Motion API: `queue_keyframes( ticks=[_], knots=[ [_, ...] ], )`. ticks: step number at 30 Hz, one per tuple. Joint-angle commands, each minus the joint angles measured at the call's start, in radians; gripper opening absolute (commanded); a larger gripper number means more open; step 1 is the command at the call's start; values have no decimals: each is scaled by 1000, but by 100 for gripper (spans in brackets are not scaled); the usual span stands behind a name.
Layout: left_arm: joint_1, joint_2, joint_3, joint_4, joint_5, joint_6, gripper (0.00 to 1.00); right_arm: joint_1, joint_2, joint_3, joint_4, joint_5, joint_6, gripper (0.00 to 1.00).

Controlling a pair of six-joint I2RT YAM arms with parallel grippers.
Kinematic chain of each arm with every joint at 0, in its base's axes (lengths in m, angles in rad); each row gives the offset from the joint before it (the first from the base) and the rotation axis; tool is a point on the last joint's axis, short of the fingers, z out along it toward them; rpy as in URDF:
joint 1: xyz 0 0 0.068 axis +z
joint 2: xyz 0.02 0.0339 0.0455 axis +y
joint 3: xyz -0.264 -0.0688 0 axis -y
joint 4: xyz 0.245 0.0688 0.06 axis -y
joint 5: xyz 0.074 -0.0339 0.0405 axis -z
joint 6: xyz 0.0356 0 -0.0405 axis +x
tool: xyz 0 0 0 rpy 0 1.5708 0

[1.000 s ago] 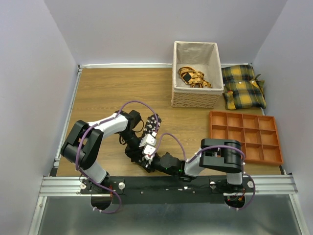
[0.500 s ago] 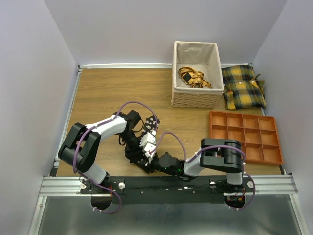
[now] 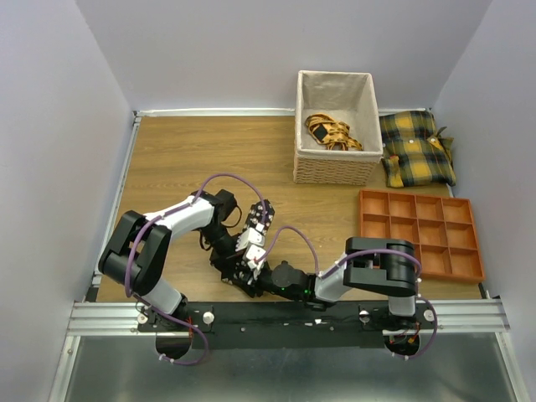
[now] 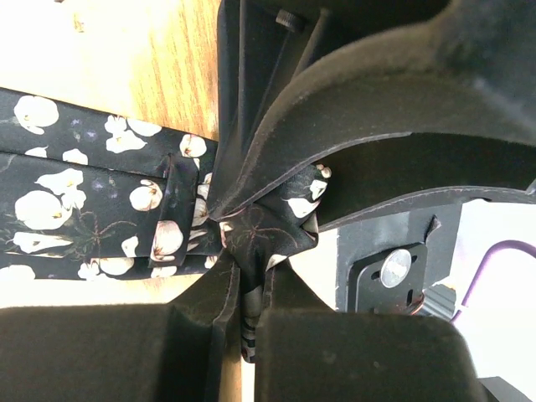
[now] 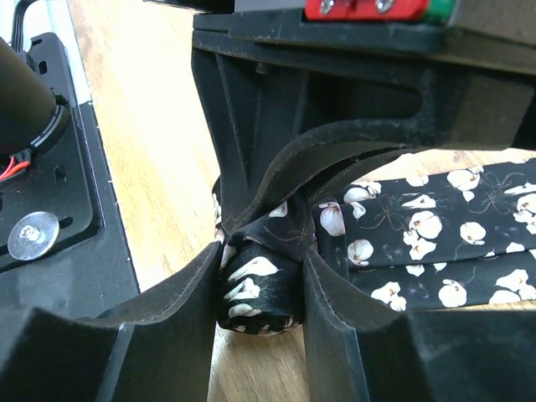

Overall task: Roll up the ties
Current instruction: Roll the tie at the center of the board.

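Observation:
A black tie with white flowers lies as a flat strip (image 4: 84, 209) on the wooden table, its end wound into a small coil (image 5: 260, 289). My right gripper (image 5: 261, 280) is shut on that coil, one finger pressed against each side. My left gripper (image 4: 249, 272) is shut on a pinch of the tie's fabric just beside the coil. The two grippers meet fingertip to fingertip, so the right fingers (image 4: 377, 109) fill the left wrist view. In the top view the left gripper (image 3: 234, 254) and right gripper (image 3: 249, 272) sit near the front edge and hide most of the tie.
A lined wicker basket (image 3: 335, 172) with yellow-and-black items stands at the back. Plaid cushions (image 3: 416, 149) lie to its right. An orange compartment tray (image 3: 419, 233) sits at the right. The metal rail (image 3: 285, 316) runs just in front of the grippers.
My left gripper's jaws have closed onto the tie fabric, and its wrist has shifted slightly toward the near edge. The right gripper has held its place on the coil.

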Motion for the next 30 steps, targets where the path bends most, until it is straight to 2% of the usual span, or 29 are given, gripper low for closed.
queue_keyframes(
  ticks=[1,4,8,9,11,12,14,15,18,20,21,25,28,30],
  knots=[
    [-16,-63,-11,-12,96,257,2,-29,34,-39,-252,45,251,7],
    [-16,-69,-18,-14,94,254,2,-31,37,-41,-255,52,289,12],
    [-16,-74,-18,11,96,211,9,-38,45,-53,-226,26,326,6],
    [-16,-75,-15,12,100,202,17,-40,49,-39,-234,21,338,5],
    [-16,-72,-4,11,114,184,25,-43,61,-26,-277,13,357,1],
    [-17,-74,-1,11,116,176,34,-45,64,-22,-283,15,380,1],
    [-17,-75,7,2,114,173,42,-48,65,-32,-283,15,412,1],
    [-17,-77,10,-3,112,170,53,-49,66,-36,-283,15,443,1],
    [-17,-81,22,-18,108,161,64,-51,72,-55,-284,13,499,1],
    [-17,-86,27,-22,112,158,66,-51,78,-65,-286,9,518,1],
    [-17,-83,28,-23,125,156,73,-51,81,-68,-286,9,530,1],
    [-16,-77,45,-49,165,179,87,-51,91,-79,-289,12,556,1],
    [-16,-75,51,-84,177,242,88,-51,110,-82,-295,3,572,0],
    [-16,-75,44,-83,165,245,85,-51,118,-81,-309,-2,585,1]
  ],
)
